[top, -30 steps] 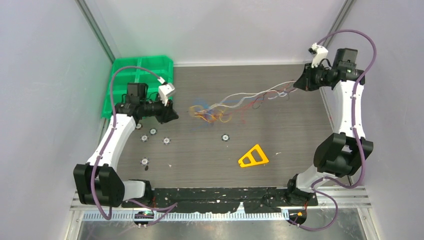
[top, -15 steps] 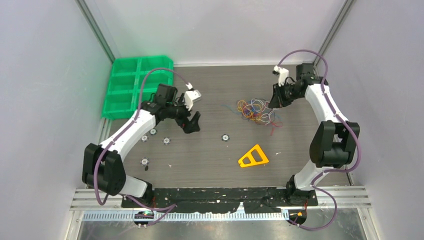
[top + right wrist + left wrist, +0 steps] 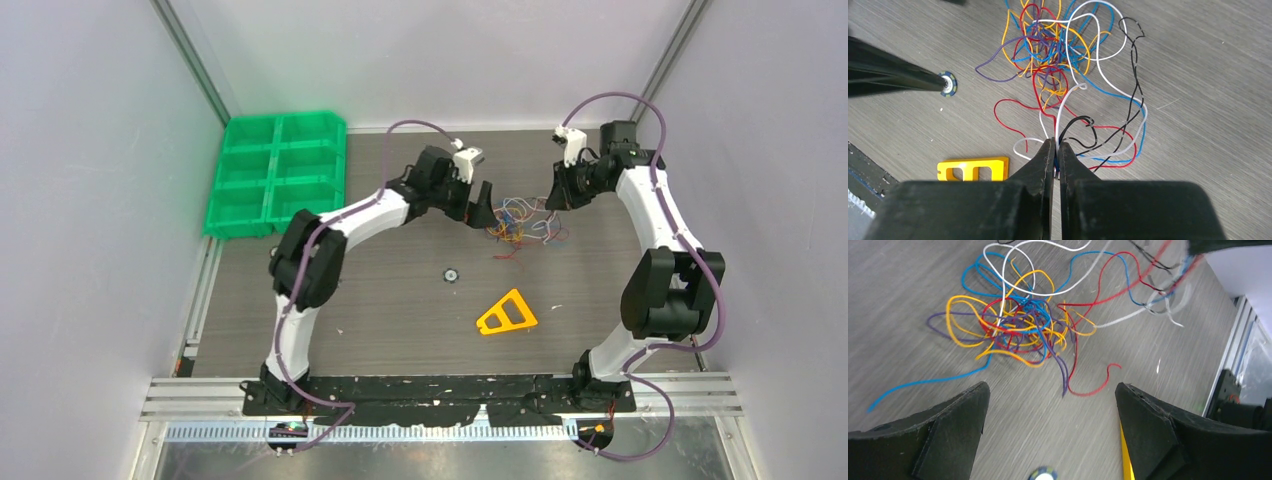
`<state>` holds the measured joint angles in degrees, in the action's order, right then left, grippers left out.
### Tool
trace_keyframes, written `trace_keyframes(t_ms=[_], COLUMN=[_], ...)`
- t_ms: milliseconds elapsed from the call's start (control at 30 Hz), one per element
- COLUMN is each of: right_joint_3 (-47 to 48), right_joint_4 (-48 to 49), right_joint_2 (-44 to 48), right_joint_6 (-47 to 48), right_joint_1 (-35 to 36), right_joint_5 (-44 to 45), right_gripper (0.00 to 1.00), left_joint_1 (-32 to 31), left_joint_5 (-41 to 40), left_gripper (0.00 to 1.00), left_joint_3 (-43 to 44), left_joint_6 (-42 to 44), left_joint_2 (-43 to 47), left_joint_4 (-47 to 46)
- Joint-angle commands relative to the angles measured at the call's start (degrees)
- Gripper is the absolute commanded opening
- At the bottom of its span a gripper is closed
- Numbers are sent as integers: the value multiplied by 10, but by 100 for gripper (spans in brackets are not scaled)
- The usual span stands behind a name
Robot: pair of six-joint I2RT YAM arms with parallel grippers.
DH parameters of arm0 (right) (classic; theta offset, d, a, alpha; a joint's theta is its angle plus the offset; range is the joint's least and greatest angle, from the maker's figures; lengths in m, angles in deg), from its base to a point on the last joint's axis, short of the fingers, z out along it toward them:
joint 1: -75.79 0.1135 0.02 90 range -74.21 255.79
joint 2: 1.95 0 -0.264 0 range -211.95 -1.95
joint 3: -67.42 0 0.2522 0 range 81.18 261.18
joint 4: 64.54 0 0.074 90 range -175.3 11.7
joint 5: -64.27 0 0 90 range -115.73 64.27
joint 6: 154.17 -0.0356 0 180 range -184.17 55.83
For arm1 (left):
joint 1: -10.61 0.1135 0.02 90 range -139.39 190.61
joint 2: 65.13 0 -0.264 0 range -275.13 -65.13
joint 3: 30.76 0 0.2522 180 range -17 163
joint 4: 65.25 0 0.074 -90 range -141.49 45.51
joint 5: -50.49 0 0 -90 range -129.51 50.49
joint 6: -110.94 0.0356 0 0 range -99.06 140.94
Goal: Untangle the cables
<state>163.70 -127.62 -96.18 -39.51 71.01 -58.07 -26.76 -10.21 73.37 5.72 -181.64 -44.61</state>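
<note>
The cables are lying in a loose multicolour tangle on the table, toward its far side, between the 2 grippers. The left gripper is pointing at the tangle from just beside it, jaws spread wide and gripping nothing. The right gripper is pinching several strands, white and black among them, jaws nearly together. A yellow triangular piece and a small round disc are lying nearer the arm bases, apart from the tangle.
</note>
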Motion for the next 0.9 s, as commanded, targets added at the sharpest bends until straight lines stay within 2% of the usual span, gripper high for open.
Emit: trace_keyframes(t_ms=[0,67,133,200,300,333,467,533,667,867], right_joint_3=[38,42,46,52,63,65,71,75,66,43], right_joint_4=[-3,-3,-6,-12,-16,-16,1,10,30,73], right_joint_2=[10,4,0,-2,-3,-4,-13,-20,-27,-51], right_joint_6=[-6,-8,-6,-1,9,17,43,55,69,88], right_joint_1=[-3,-6,-12,-22,-57,-74,-129,-148,-161,-161], right_joint_5=[11,15,18,24,37,42,93,118,164,220], right_gripper=[5,5,5,5,5,5,5,5,5,5], left_joint_1=[-21,-28,-30,-28,-9,-2,46,84,166,303], left_joint_5=[-22,-35,-57,-62,-21,-6,13,31,80,115], left_gripper=[99,98,84,51,2,0,0,0,0,0], left_joint_3=[72,112,145,141,117,104,1,-9,56,140], left_joint_6=[-111,-125,-134,-121,-85,-61,43,73,132,147], left_joint_2=[-77,-120,-155,-156,-111,-81,138,215,292,361], left_joint_4=[-62,-40,-13,-7,20,40,55,97,255,324])
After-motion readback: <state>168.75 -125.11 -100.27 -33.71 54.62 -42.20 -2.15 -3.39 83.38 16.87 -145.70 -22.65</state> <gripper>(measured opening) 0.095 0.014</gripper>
